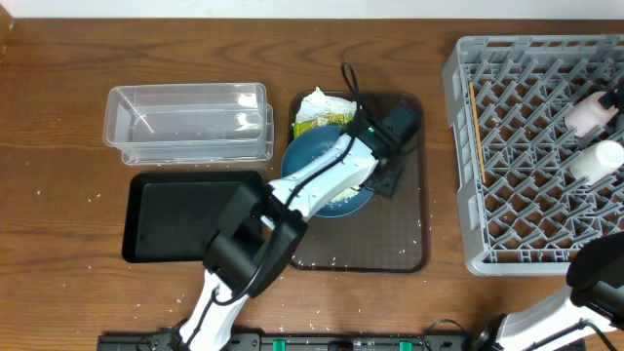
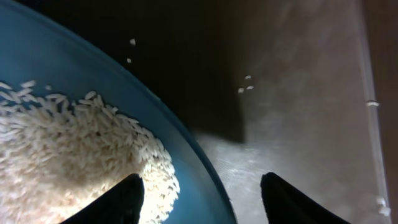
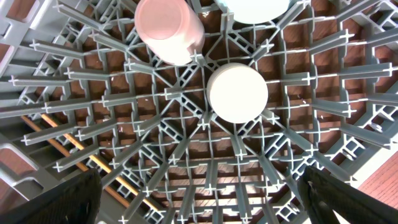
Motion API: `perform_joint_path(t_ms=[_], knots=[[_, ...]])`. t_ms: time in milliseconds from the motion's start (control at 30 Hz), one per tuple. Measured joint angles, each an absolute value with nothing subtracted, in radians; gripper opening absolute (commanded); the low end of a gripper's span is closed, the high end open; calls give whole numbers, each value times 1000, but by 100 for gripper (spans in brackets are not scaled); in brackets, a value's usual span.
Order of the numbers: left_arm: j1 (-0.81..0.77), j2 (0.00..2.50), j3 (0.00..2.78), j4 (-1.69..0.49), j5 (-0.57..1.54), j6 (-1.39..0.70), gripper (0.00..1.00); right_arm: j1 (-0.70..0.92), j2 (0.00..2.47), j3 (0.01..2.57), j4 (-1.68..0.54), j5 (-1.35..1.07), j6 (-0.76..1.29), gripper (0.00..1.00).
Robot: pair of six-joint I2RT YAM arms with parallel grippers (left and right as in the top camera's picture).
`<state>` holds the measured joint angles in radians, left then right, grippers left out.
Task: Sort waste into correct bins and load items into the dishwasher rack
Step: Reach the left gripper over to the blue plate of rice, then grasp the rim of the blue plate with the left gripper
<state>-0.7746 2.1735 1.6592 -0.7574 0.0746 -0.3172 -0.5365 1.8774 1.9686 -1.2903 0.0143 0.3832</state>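
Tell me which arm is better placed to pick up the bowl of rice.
Left. The left hand straddles the bowl's rim, one finger over the rice, the other outside above the tray. The right hand hangs open over the rack, near the pink cup and white cup, far from the bowl.

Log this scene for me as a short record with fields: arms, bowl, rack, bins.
left gripper: open, straddling dark-blue bowl rim
bowl contents: rice
right gripper: open, above dishwasher rack
in rack: pink cup, white cup, chopsticks
bins: clear tub, black tray, both left of bowl
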Motion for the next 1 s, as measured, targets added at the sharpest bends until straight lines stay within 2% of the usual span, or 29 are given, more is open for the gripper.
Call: perform_joint_path(t_ms=[500, 1000], knots=[[-775, 2185, 1659, -752, 71, -342, 39, -537, 1877, 1969, -1290, 14, 383, 99], [-778, 2185, 1659, -770, 74, -341, 24, -537, 1877, 1969, -1290, 14, 383, 99]])
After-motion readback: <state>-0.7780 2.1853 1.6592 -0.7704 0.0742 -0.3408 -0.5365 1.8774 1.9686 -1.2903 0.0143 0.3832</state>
